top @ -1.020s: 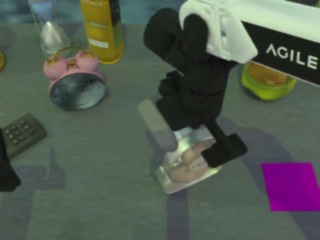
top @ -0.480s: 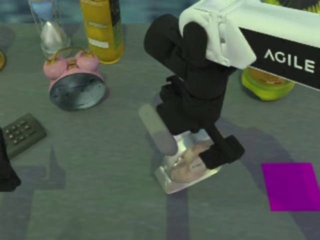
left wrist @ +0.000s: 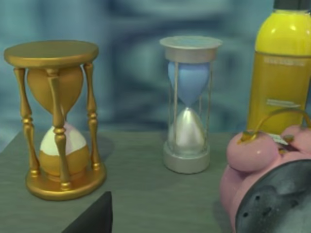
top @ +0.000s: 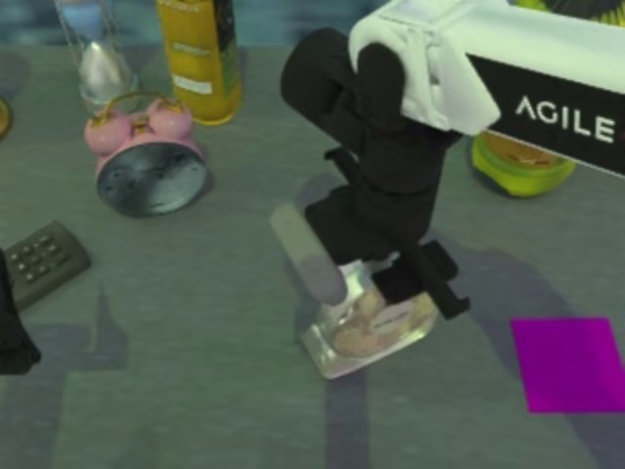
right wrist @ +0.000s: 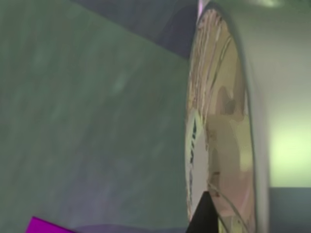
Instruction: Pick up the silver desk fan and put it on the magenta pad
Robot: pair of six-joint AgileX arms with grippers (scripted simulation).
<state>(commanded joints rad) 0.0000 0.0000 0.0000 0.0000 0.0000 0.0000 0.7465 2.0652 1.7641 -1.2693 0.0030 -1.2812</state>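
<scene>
Grey tabletop (top: 195,391): right gripper (top: 405,288), lowered since a second earlier, jaws now clamped on silver desk fan (top: 376,327); magenta pad (top: 569,363) unoccupied; lift pending.

Silver desk fan (top: 376,327), tan mottled face; magenta pad (top: 569,363); pink clock (top: 148,151).

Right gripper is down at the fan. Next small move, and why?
The right gripper is already shut on the silver desk fan, so lift. It sits low over the fan's housing, the fan is on the table, and the magenta pad lies bare toward the table's right. The left arm is parked at the left edge.
</scene>
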